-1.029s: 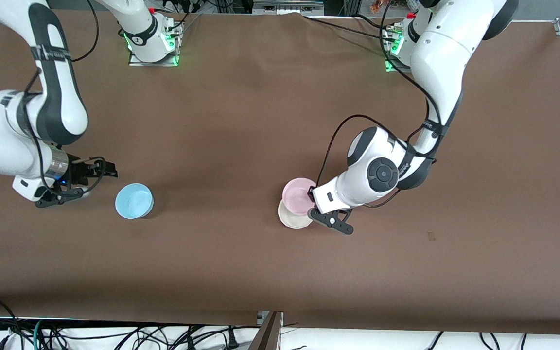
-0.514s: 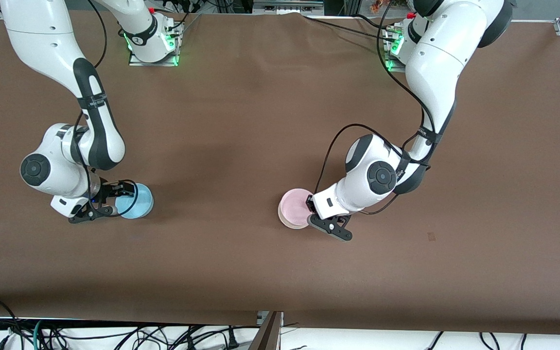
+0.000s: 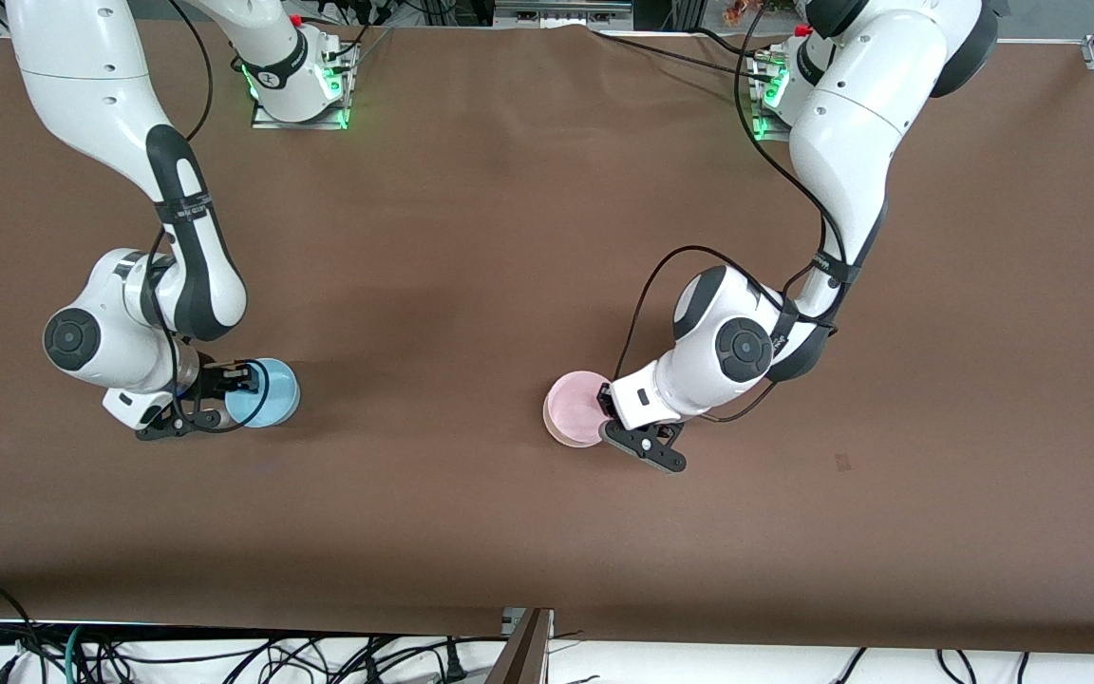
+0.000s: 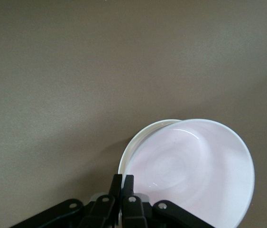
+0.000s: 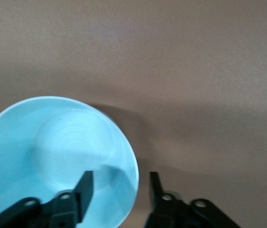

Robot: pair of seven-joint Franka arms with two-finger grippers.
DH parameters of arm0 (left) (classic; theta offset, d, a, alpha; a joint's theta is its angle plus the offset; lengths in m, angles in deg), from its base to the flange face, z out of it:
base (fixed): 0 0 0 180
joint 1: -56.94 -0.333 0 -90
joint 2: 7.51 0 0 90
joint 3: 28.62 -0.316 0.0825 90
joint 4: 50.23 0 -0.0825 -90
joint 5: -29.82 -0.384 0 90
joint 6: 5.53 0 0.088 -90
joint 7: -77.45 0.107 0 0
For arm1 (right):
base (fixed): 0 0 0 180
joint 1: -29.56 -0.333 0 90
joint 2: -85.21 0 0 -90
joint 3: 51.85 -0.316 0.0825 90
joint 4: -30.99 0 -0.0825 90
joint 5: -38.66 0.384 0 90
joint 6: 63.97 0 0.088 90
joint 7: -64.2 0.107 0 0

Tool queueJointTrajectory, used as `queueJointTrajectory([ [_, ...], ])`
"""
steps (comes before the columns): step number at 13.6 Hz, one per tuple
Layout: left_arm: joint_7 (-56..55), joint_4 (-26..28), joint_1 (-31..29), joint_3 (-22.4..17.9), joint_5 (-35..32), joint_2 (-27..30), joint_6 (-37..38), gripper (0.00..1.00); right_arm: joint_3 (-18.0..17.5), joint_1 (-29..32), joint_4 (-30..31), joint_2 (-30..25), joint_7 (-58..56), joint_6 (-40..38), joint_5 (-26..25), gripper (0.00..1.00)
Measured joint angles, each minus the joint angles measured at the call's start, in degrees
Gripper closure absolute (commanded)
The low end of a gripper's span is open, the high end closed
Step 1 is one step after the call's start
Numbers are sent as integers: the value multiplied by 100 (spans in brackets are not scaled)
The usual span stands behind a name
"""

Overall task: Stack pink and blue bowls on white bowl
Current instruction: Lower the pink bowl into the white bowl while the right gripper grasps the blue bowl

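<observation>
The pink bowl (image 3: 577, 407) (image 4: 190, 166) rests inside the white bowl (image 3: 566, 443), whose rim (image 4: 138, 137) peeks out along one side. My left gripper (image 3: 607, 404) (image 4: 123, 183) is shut on the pink bowl's rim at the side toward the left arm's end. The blue bowl (image 3: 267, 391) (image 5: 52, 152) stands on the table toward the right arm's end. My right gripper (image 3: 234, 391) (image 5: 121, 183) is open and low astride its rim, one finger inside the bowl and one outside, with gaps on both sides.
Brown table cover (image 3: 471, 285) all around the bowls. Both arm bases (image 3: 298, 85) (image 3: 775, 90) stand along the table's edge farthest from the front camera. Cables hang past the edge nearest that camera.
My right arm swung in from the table's end and lowered its gripper over the blue bowl's rim, its jaws narrowing. My left gripper set the pink bowl down into the white bowl.
</observation>
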Motion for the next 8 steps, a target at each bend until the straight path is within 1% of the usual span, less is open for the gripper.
queueJointTrajectory([
  [5,1,-22,3,1,0,1,-5,0,0,-1,-56,1,48,-61,565,100],
  [8,0,-95,1,0,0,16,-7,0,-2,-8,-128,8,265,-59,655,100],
])
